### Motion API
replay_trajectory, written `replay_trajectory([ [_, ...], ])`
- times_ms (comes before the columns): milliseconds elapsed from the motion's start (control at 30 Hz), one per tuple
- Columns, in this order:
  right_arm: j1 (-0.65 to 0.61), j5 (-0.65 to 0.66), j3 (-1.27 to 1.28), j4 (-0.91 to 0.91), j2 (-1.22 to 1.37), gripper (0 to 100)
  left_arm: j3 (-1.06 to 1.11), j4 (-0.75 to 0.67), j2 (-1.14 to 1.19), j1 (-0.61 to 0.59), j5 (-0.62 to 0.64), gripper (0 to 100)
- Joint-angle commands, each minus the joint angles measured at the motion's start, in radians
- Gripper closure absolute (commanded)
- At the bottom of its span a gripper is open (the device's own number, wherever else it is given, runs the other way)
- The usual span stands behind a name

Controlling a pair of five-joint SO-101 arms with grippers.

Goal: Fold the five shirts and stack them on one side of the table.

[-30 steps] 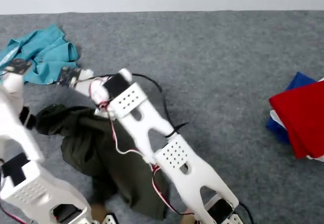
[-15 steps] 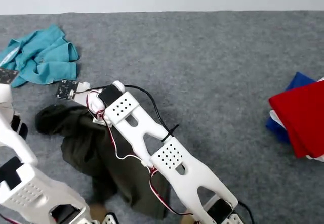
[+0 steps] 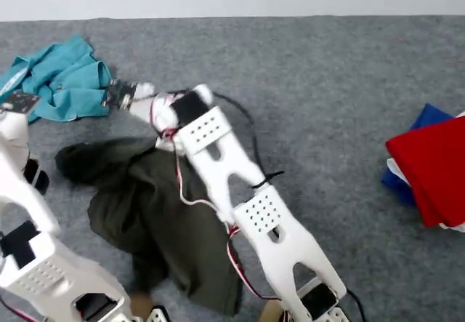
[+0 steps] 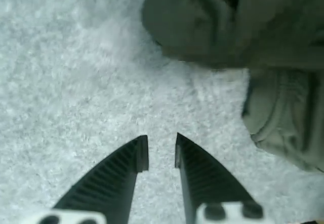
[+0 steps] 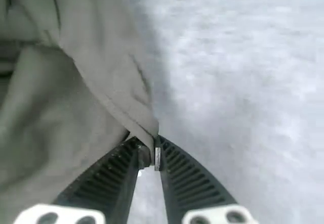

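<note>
Right claw (image 5: 149, 157): clenched on a folded edge of the olive shirt (image 3: 156, 216), the cloth pinched between both fingertips. The olive shirt lies crumpled on the grey desk (image 3: 327, 82), towards its near left part, between the two arms.

Left claw (image 4: 161, 150): released, fingers parted by a narrow gap with nothing between them. It sits low over bare desk, near a bunched end of the olive shirt but apart from it.

Teal shirt (image 3: 62, 78): unfolded, heaped at the far left corner.

Red shirt (image 3: 429, 173): folded, at the right edge, lying on top of a blue shirt (image 3: 429, 115).
</note>
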Motion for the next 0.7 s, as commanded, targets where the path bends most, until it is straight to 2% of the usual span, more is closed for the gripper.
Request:
replay_trajectory([
  [0, 0.073, 0.026, -0.052, 0.035, -0.163, 98.7, -0.084, 0.063, -0.017, 0.04, 0.002, 90],
  [100, 0.133, 0.038, -0.052, 0.031, -0.214, 98.7, -0.136, 0.103, -0.017, 0.06, 0.002, 90],
  [233, 0.213, 0.121, -0.052, 0.028, -0.249, 98.7, -0.173, 0.127, -0.017, 0.071, 0.002, 90],
  [400, 0.285, 0.133, -0.052, -0.001, -0.283, 98.7, -0.173, 0.137, -0.017, 0.071, 0.002, 90],
  [667, 0.415, 0.17, -0.052, -0.085, -0.2, 98.7, -0.171, 0.141, -0.017, 0.087, 0.002, 90],
])
